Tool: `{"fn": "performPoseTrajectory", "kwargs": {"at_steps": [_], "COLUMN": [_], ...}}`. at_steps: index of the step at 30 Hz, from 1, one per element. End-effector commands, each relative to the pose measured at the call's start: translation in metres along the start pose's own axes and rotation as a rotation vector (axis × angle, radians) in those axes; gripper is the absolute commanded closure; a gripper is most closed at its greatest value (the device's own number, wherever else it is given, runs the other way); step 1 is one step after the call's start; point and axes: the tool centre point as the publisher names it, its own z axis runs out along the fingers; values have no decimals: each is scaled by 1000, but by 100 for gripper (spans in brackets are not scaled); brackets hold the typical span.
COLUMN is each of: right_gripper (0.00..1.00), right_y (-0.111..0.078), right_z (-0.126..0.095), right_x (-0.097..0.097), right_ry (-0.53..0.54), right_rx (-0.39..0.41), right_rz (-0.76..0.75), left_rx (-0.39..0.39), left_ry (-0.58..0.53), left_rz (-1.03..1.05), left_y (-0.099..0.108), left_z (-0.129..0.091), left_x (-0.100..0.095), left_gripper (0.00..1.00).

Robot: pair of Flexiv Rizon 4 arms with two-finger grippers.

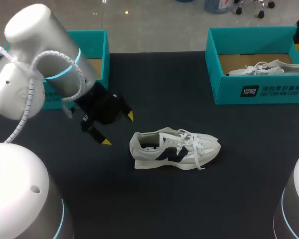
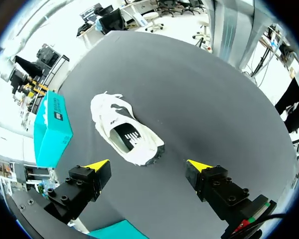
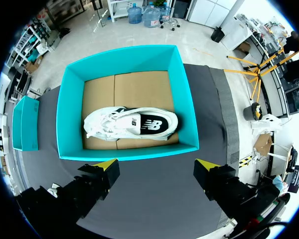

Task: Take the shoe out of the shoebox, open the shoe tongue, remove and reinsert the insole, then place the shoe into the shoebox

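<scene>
A white shoe with a dark side mark (image 1: 174, 149) stands on its sole on the dark table, near the middle. My left gripper (image 1: 117, 129) hangs open just to its left; in the left wrist view the shoe (image 2: 127, 134) lies ahead of the open left gripper (image 2: 148, 164), heel end nearest, untouched. A teal shoebox (image 1: 254, 92) stands at the back right with a second white shoe (image 1: 261, 68) in it. My right gripper (image 3: 157, 163) hovers open above that shoebox (image 3: 127, 152), holding nothing, with the boxed shoe (image 3: 132, 124) lying flat on the cardboard floor.
Another teal box (image 1: 97, 55) stands at the back left, partly behind my left arm. Bare dark table surrounds the loose shoe on all sides. My right arm's base (image 1: 294, 199) fills the near right corner.
</scene>
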Motion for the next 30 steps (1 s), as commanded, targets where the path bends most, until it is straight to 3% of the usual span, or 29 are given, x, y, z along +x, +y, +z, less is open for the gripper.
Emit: {"fn": "performPoseTrajectory", "kwargs": {"at_steps": [1, 7, 11, 17, 30], "right_gripper": [0, 0, 0, 0, 0], "right_y": [0, 0, 0, 0, 0], "right_z": [0, 0, 0, 0, 0], "right_x": [0, 0, 0, 0, 0], "right_ry": [0, 0, 0, 0, 0], "right_rx": [1, 1, 1, 1, 1], "right_rz": [0, 0, 0, 0, 0], "left_rx": [248, 402, 452, 477, 477], "left_ry": [-162, -180, -200, -156, -156], "left_rz": [-315, -429, -508, -614, -614], "left_y": [9, 0, -3, 7, 7], "left_z": [-6, -12, -10, 6, 6], "left_x": [3, 4, 13, 35, 35], "left_gripper": [0, 0, 0, 0, 0]}}
